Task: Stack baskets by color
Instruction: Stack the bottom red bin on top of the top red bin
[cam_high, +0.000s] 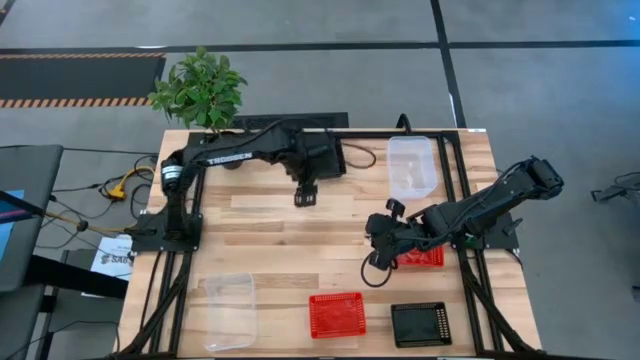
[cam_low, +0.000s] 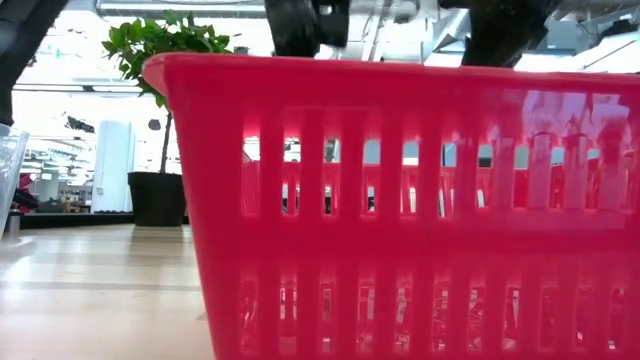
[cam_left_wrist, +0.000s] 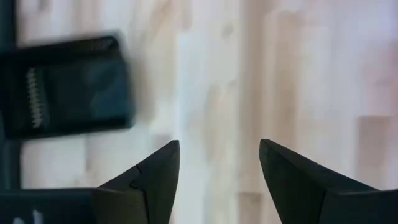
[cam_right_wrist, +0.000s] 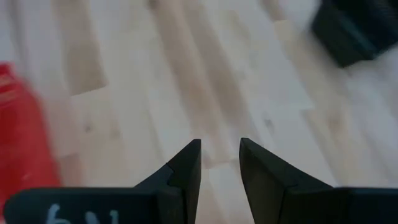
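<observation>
My left gripper (cam_high: 305, 197) hangs open over bare wood at the table's middle, far side, with nothing between its fingers (cam_left_wrist: 219, 152). A black perforated basket (cam_left_wrist: 62, 87) lies beside it in the left wrist view. My right gripper (cam_high: 378, 228) hovers right of centre, narrowly open and holding nothing (cam_right_wrist: 219, 149). One red basket (cam_high: 420, 257) sits on the table under the right arm. Another red basket (cam_high: 337, 315) and a black basket (cam_high: 420, 323) stand near the front edge. Clear baskets rest at front left (cam_high: 230, 310) and far right (cam_high: 412, 165).
A potted plant (cam_high: 200, 90) stands at the far left corner. In the low view the front red basket (cam_low: 420, 200) fills most of the picture. Bare wood lies between the two grippers. A black shape (cam_right_wrist: 357, 28) shows beyond the right gripper; what it is cannot be told.
</observation>
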